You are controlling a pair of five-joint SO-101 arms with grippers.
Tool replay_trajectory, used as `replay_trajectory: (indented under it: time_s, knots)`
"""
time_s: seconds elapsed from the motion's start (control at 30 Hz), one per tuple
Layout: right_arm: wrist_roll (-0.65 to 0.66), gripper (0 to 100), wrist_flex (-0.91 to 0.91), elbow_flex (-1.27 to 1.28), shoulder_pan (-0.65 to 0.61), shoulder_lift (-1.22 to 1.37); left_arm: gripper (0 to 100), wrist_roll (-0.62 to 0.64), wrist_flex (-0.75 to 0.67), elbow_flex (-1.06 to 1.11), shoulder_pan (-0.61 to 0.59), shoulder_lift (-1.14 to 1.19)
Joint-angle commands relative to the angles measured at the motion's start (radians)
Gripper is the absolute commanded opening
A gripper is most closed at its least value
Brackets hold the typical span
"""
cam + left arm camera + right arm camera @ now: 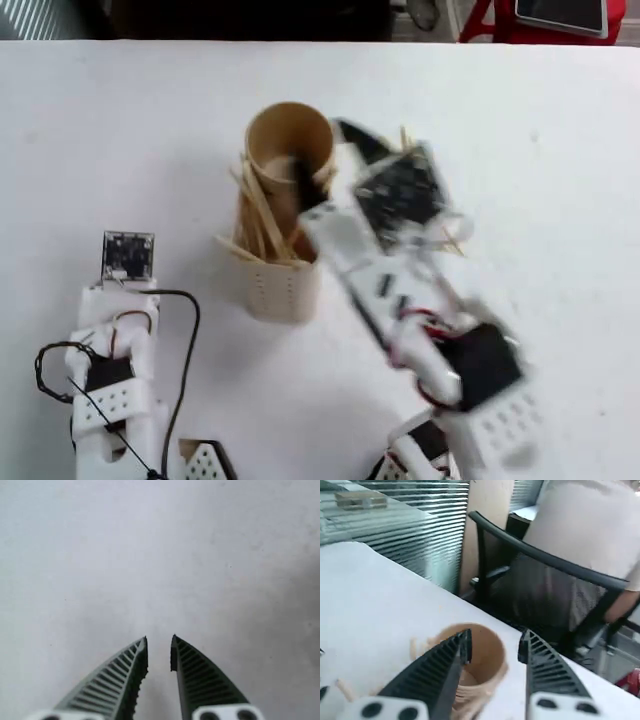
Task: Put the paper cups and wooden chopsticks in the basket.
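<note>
A brown paper cup (289, 148) stands upright in the cream perforated basket (283, 291), with several wooden chopsticks (254, 215) leaning beside it. My right gripper (305, 187) hangs at the cup's near rim, open. In the right wrist view the right gripper (493, 642) is just above the cup (485, 666) and holds nothing. A few thin sticks (452, 236) poke out beside the right arm. My left gripper (159, 640) points at bare table, its fingers a little apart and empty.
The left arm (118, 330) rests near the table's front left, well apart from the basket. White table (520, 150) stretches all round. Beyond the far edge stand a black chair (545, 560) and window blinds (400, 525).
</note>
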Motion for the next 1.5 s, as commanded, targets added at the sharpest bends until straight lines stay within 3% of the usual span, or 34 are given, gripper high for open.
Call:
replay_trajectory:
  time_s: [0.0,0.13,0.23,0.43,0.5,0.87,1.47]
  knots:
    - [0.153,15.4,0.262,-0.207,0.179,-0.039,10,-0.012,0.002,-0.002,-0.008,-0.016]
    - [0.288,15.5,0.397,-0.279,0.453,-0.010,10,-0.012,0.002,-0.002,-0.008,-0.016]
    - [0.430,15.6,0.418,-0.229,0.587,0.104,10,-0.012,0.002,-0.002,-0.008,-0.016]
    - [0.760,15.6,0.414,-0.110,0.638,0.444,10,-0.012,0.002,-0.002,-0.008,-0.016]
    - [0.806,15.6,0.406,-0.114,0.638,0.562,10,-0.012,0.002,-0.002,-0.008,-0.016]
    - [0.810,15.6,0.105,-0.126,0.631,1.047,10,-0.012,0.002,-0.002,-0.008,-0.016]
    - [0.809,15.3,0.090,-0.350,0.631,1.417,10,-0.012,0.002,-0.002,-0.008,-0.016]
